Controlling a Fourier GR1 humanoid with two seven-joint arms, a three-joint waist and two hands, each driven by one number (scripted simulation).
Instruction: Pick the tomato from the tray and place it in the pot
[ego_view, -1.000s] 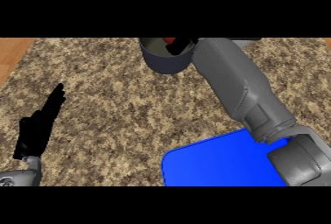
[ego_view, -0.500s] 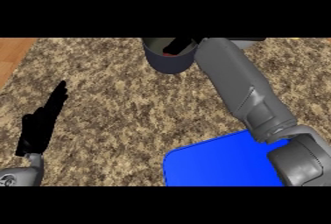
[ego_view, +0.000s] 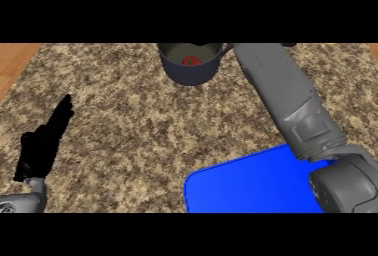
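Tomato (ego_view: 192, 61) now lies in the pot (ego_view: 190, 75); our right hand has withdrawn past the pot, unseen, so we judge placing done. Our left hand (ego_view: 40, 145) rests open.

You see the counter (ego_view: 148, 125) w/ a speckled pattern: brown, beige & dark flecks all over. At the far-left corner there is a plain orange-brown wood strip (ego_view: 13, 65). The pot (ego_view: 190, 74) is dark grey-blue outside, and its inner wall is greenish grey. The tomato (ego_view: 192, 61) in it is red. The tray (ego_view: 251, 185) is bright blue, one flat colour. The left hand (ego_view: 40, 147) is black. The right forearm (ego_view: 295, 110) is grey, approx. the same grey as the left forearm (ego_view: 18, 204).
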